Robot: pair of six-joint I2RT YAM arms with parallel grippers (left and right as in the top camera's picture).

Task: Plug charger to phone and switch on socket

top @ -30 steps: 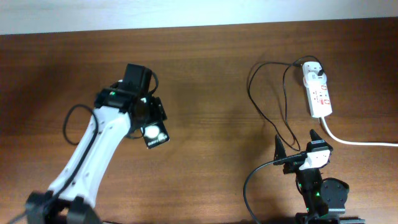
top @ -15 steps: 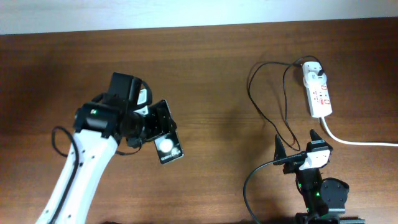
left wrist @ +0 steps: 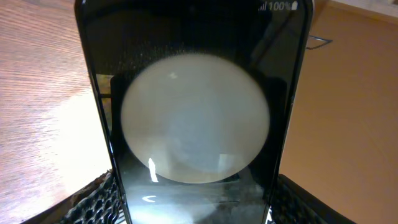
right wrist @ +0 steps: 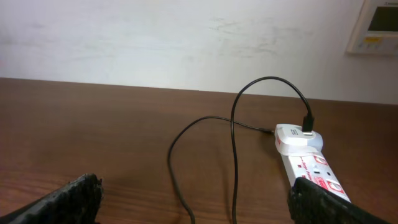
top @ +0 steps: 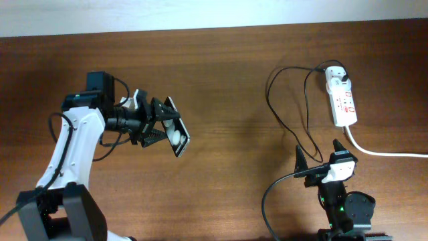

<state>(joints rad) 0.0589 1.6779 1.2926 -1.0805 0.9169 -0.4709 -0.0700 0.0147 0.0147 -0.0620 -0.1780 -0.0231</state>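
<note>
My left gripper (top: 158, 124) is shut on the black phone (top: 176, 135) and holds it tilted on edge above the table, left of centre. In the left wrist view the phone (left wrist: 196, 106) fills the frame between my fingers, with a large white round blob on its face. The charger's thin black cable (top: 302, 110) loops on the table at the right and ends in a white plug adapter (top: 336, 78) seated in the white power strip (top: 342, 102). The cable (right wrist: 233, 155) and the strip (right wrist: 311, 174) also show in the right wrist view. My right gripper (top: 321, 155) is open and empty, just below the cable loops.
The power strip's thick white cord (top: 381, 152) runs off to the right edge. A pale wall (right wrist: 186, 43) stands behind the table's far edge.
My left arm has risen a little and turned the phone, already held above the table, from face-up to tilted on edge. The right arm has not moved.
</note>
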